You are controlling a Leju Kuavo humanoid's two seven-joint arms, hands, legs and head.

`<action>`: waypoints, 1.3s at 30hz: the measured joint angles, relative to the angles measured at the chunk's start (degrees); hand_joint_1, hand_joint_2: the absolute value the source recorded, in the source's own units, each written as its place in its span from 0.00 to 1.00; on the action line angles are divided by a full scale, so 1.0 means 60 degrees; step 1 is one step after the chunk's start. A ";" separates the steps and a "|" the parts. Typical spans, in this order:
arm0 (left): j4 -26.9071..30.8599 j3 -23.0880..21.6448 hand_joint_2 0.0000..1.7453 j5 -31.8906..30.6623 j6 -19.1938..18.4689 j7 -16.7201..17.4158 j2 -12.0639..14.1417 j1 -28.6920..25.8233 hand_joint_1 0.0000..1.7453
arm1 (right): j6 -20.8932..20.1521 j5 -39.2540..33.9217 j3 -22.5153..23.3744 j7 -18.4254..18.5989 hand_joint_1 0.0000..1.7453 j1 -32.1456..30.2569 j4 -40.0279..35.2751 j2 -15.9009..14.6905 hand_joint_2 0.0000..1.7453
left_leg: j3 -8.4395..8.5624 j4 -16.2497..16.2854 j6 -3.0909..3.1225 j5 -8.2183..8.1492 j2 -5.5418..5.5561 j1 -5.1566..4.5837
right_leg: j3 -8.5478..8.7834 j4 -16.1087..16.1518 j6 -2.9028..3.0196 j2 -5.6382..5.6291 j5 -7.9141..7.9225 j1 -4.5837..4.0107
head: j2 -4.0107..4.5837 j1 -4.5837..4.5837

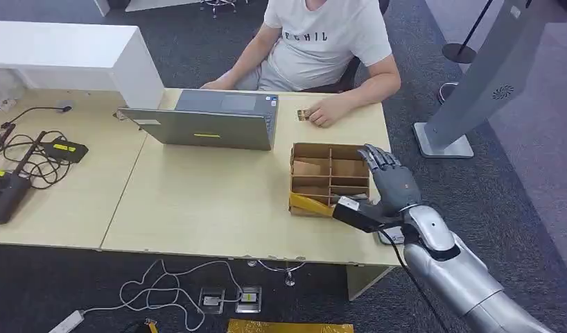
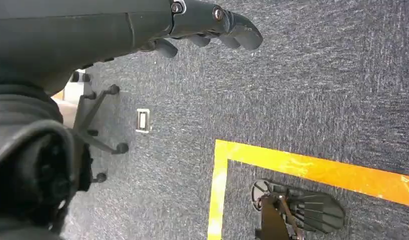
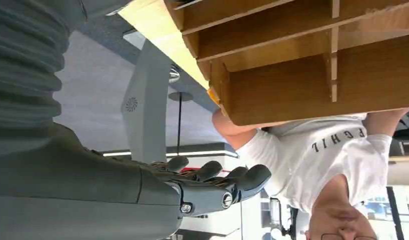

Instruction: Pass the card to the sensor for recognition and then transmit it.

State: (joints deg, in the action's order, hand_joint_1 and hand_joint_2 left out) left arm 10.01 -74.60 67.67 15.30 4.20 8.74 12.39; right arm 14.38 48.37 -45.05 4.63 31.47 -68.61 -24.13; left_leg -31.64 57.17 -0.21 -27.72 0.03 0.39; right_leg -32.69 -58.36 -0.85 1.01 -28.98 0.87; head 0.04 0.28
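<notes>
My right hand (image 1: 389, 182) is raised just right of the brown cardboard divider box (image 1: 328, 175), fingers spread and holding nothing. In the right wrist view its fingers (image 3: 217, 181) stand apart from the box's compartments (image 3: 292, 60). A small brown card (image 1: 303, 115) lies on the table at the fingertips of the seated person's hand (image 1: 326, 112). A small white device (image 1: 390, 238) sits on the table under my right wrist, mostly hidden. My left hand (image 2: 207, 25) hangs over the carpet, fingers loosely extended and holding nothing.
A grey laptop (image 1: 211, 125) stands open toward the person in the white shirt (image 1: 326, 38). Cables and black devices (image 1: 31, 159) lie at the table's left. A grey stand (image 1: 475, 90) rises from the floor at the right. The table's front edge (image 1: 267, 258) is near my wrist.
</notes>
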 joint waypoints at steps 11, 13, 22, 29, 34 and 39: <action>0.0000 0.0000 0.00 0.0047 -0.0011 0.0000 0.0000 0.0000 0.00 | -0.0091 0.0058 0.0037 0.0022 0.00 -0.0001 0.0164 0.0157 1.00 | 0.0002 0.0001 0.0000 0.0000 0.0000 0.0000 | -0.0001 0.0000 0.0000 -0.0001 0.0000 0.0000 | 0.0000 0.0000; 0.0000 0.0000 0.00 0.0040 -0.0007 0.0000 0.0000 -0.0001 0.00 | -0.0160 0.0058 0.0069 0.0033 0.00 -0.0001 0.0186 0.0167 1.00 | 0.0003 0.0001 0.0000 0.0000 0.0000 0.0000 | 0.0000 0.0000 0.0000 -0.0001 0.0000 0.0000 | 0.0000 0.0004; 0.0000 0.0000 0.00 0.0055 0.0036 0.0000 0.0000 -0.0013 0.00 | -0.0664 0.0054 0.0204 0.0127 0.00 -0.0036 0.0186 0.0200 1.00 | 0.0003 0.0000 0.0000 0.0000 -0.0001 0.0000 | 0.0000 0.0000 0.0000 -0.0002 0.0000 0.0000 | 0.0000 0.0000; 0.0000 0.0000 0.00 0.0065 0.0029 -0.0003 0.0007 -0.0030 0.00 | -0.1766 -0.0244 0.0251 0.0346 0.00 -0.0045 -0.0167 0.0139 1.00 | 0.0005 0.0001 0.0000 0.0000 -0.0002 0.0000 | 0.0000 0.0000 0.0000 -0.0003 0.0000 0.0000 | 0.0000 0.0000; 0.0000 0.0000 0.00 0.0066 -0.0004 -0.0004 0.0036 -0.0062 0.00 | -0.2656 -0.0930 0.0386 0.0528 0.00 0.0058 -0.0624 -0.0117 1.00 | 0.0004 0.0002 0.0000 0.0000 -0.0003 -0.0002 | 0.0000 0.0000 0.0000 -0.0005 0.0001 0.0002 | 0.0000 0.0000; 0.0000 0.0004 0.00 0.0069 -0.0055 -0.0004 0.0095 -0.0068 0.00 | -0.3020 -0.1341 0.0477 0.0619 0.00 0.0337 -0.1181 -0.0518 1.00 | 0.0005 0.0002 0.0000 0.0000 -0.0003 -0.0002 | 0.0001 0.0000 0.0000 -0.0005 0.0001 0.0002 | 0.0000 0.0000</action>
State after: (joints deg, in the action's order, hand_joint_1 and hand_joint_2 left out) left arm 10.01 -74.58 68.08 14.97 4.17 9.31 11.98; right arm -3.74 40.33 -42.18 8.35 33.49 -75.69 -27.24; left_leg -31.61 57.18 -0.21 -27.72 0.01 0.38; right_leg -32.69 -58.36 -0.85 0.98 -28.98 0.88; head 0.04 0.28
